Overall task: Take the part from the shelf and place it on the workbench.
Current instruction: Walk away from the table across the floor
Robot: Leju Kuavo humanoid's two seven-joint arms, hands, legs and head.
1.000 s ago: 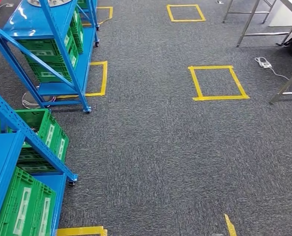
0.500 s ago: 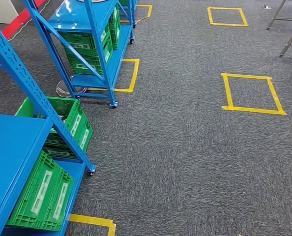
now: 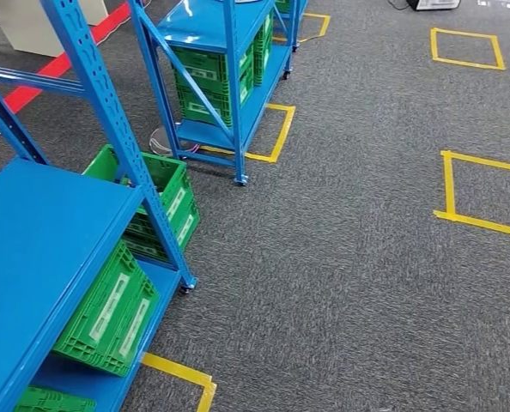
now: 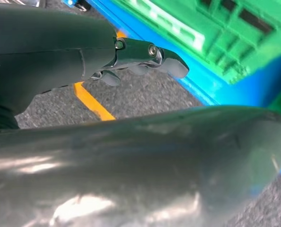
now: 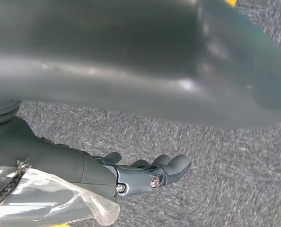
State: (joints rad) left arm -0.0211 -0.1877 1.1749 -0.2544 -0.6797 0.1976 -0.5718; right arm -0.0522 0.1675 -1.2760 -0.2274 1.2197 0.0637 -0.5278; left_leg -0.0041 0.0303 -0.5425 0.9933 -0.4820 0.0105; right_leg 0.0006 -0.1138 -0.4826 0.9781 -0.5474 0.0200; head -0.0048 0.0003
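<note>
A near blue shelf (image 3: 39,232) stands at the left of the head view, its top board bare. A second blue shelf (image 3: 220,26) stands further back. No part can be made out on either. My left hand (image 4: 139,54) hangs beside a blue shelf edge and a green crate (image 4: 217,33), fingers stretched out, holding nothing. My right hand (image 5: 146,172) hangs over grey carpet, fingers also straight and empty.
Green crates (image 3: 110,313) sit tilted on the near shelf's lower board, another crate (image 3: 165,193) behind it, more crates (image 3: 214,73) in the far shelf. A round silver disc (image 3: 165,142) lies on the far shelf's top board. Yellow tape squares (image 3: 479,193) mark the carpet at right.
The camera has swung left: the shelves have slid right and come closer, and the metal table legs at the upper right have left the picture.
</note>
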